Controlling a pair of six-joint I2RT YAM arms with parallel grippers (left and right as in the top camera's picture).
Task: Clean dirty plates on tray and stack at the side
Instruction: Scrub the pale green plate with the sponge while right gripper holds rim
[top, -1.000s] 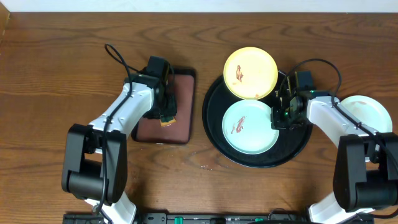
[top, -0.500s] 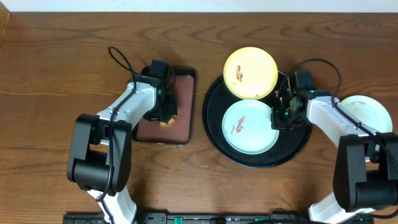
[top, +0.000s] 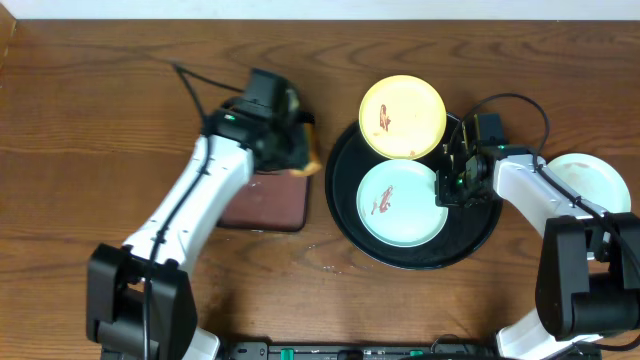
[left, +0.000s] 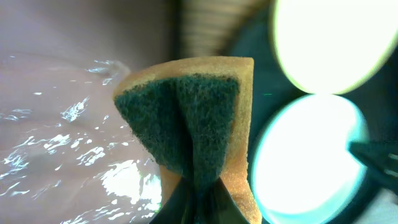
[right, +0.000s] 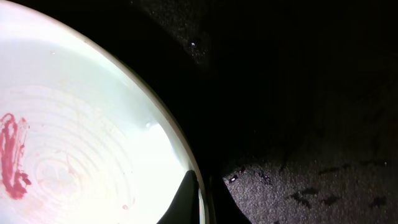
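Orange sponge (left: 186, 112) with green scouring face folding tight inside the left gripper (left: 193, 205), wet reddish-brown tray (top: 265, 205) glistening beneath and beside that gripper, wooden table (top: 80, 100) stretching beyond it.

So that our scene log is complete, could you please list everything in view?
table: one, brown wood, under everything
round tray: one, glossy black, right of centre
rectangular tray: one, reddish-brown, left of the round tray
yellow plate: one, red smear, over the round tray's far rim
smeared blue-green plate: one, inside the round tray
white plate: one, on the table, far right
sponge: one, orange with green face, folded
left gripper: pinching the sponge
right gripper: clamped on the smeared blue-green plate's rim
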